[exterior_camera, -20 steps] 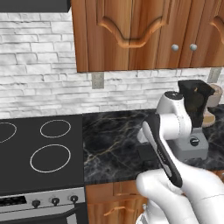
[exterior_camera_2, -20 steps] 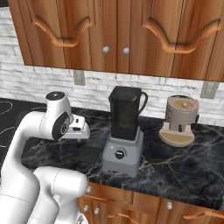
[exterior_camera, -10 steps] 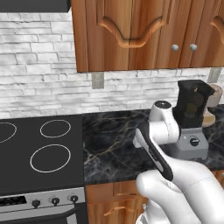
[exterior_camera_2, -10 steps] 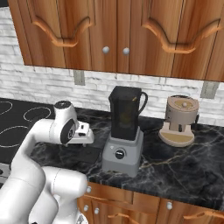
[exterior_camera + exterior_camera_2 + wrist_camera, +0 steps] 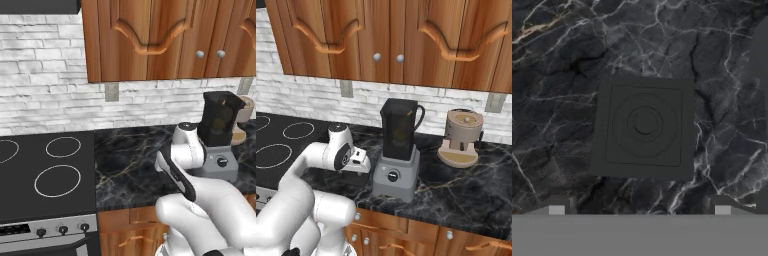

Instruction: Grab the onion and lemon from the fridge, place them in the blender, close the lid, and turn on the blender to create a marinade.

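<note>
The tool (image 5: 639, 210) hung wide open over the black marble desk (image 5: 557, 100), pointing straight down at a dark square lid (image 5: 643, 127) lying flat there. In the hand view the lid sat between the 2 fingertips (image 5: 557, 207) but further along, with nothing gripped. The lid had ring marks and a small round knob in the middle.

From the right base view the tool (image 5: 358, 161) was low, just left of the blender (image 5: 398, 150), whose grey base had 1 round knob on the front. The jar was dark and open on top; something yellowish showed through it, but I couldn't tell if it was the lemon or the onion. A tan grinder-looking thing (image 5: 460, 137) stood to the right, well apart. The stove (image 5: 45, 175) was off to the left, wooden cabinets (image 5: 150, 37) above.
</note>
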